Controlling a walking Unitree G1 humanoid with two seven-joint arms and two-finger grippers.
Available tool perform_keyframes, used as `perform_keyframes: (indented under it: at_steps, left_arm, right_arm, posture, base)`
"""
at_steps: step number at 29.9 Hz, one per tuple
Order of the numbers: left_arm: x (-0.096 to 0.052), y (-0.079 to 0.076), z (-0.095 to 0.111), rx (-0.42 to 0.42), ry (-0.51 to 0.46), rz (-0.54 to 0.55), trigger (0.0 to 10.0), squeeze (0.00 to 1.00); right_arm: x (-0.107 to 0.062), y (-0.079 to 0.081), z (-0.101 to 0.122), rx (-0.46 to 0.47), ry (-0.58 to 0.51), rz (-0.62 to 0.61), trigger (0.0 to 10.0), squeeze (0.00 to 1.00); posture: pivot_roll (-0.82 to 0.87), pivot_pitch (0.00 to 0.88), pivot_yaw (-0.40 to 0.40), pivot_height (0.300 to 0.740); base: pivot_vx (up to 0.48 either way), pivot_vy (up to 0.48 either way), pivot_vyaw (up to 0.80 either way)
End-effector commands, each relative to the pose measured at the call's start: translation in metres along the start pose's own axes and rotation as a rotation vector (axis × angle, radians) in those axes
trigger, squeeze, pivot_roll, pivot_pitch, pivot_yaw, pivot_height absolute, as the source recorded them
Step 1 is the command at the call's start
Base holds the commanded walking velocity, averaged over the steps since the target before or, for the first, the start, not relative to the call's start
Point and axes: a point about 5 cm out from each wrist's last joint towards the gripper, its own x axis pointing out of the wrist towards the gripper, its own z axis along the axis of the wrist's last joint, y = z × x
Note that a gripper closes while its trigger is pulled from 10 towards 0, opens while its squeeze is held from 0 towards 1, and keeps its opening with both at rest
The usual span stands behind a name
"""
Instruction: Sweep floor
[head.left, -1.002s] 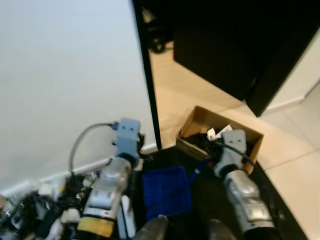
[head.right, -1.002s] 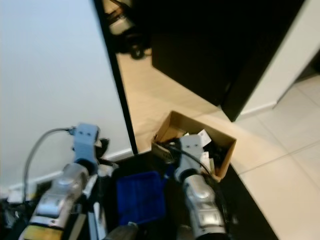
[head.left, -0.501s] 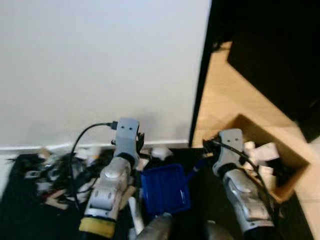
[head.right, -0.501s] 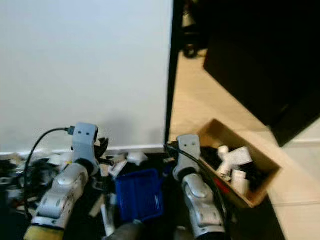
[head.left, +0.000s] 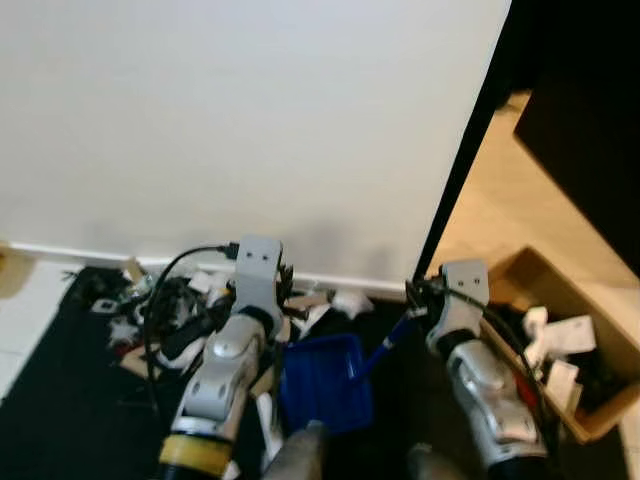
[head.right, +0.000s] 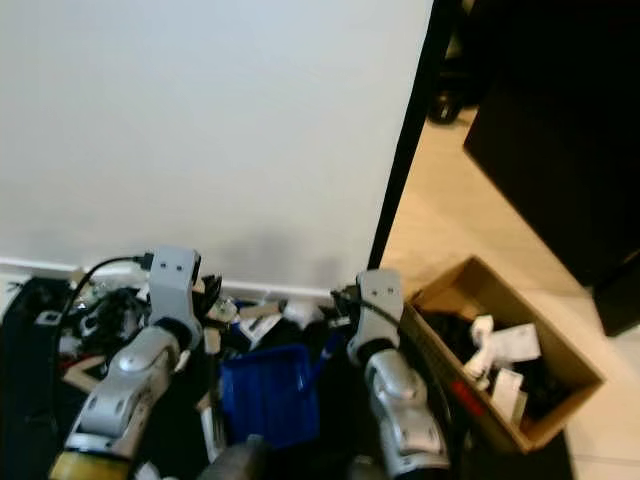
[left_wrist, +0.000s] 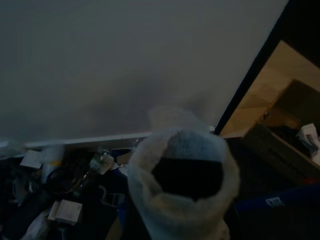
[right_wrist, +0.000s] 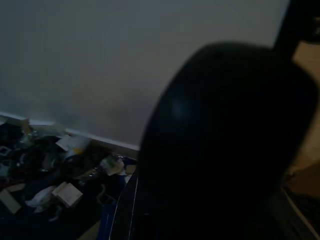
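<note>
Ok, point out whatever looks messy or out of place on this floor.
Litter, meaning paper scraps, small boxes and tangled black cables, lies strewn on the dark mat along the wall's baseboard. The blue dustpan sits beside it. A cardboard box of jumbled rubbish stands by the doorway.

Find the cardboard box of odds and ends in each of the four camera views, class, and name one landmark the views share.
Left eye view: cardboard box at the lower right edge, on the pale floor.
Right eye view: lower right, right of the right arm.
Left wrist view: dim, at the right edge.
Right wrist view: cannot be made out.
Shared landmark: the white skirting board along the wall.
</note>
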Motion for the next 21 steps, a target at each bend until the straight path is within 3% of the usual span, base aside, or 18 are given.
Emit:
perform_keyframes:
  at_steps: [1, 15, 18, 21]
  left_arm:
    - [-0.002, 0.005, -0.008, 0.016, 0.039, 0.017, 10.0, 0.00]
    - [-0.001, 0.005, -0.007, 0.009, 0.035, 0.020, 10.0, 0.00]
    - [-0.001, 0.018, 0.003, -0.050, -0.011, 0.047, 10.0, 0.00]
    - [-0.002, 0.025, 0.009, -0.047, -0.039, 0.047, 10.0, 0.00]
  right_arm:
    - [-0.001, -0.004, 0.000, 0.012, -0.007, -0.022, 10.0, 0.00]
    - [0.001, -0.009, 0.005, 0.023, -0.036, -0.053, 10.0, 0.00]
    - [0.001, -0.020, 0.009, 0.015, -0.056, -0.086, 10.0, 0.00]
    - [0.000, -0.026, 0.010, 0.006, -0.056, -0.101, 10.0, 0.00]
  posture:
    - [0.11, 0.160, 0.042, 0.740]
    - [0.11, 0.157, 0.042, 0.740]
    - [0.11, 0.154, 0.038, 0.740]
    - [0.11, 0.158, 0.038, 0.740]
  base:
    - [0.000, 0.000, 0.00]
    - [0.000, 0.000, 0.00]
    - [0.000, 0.000, 0.00]
    - [0.000, 0.000, 0.00]
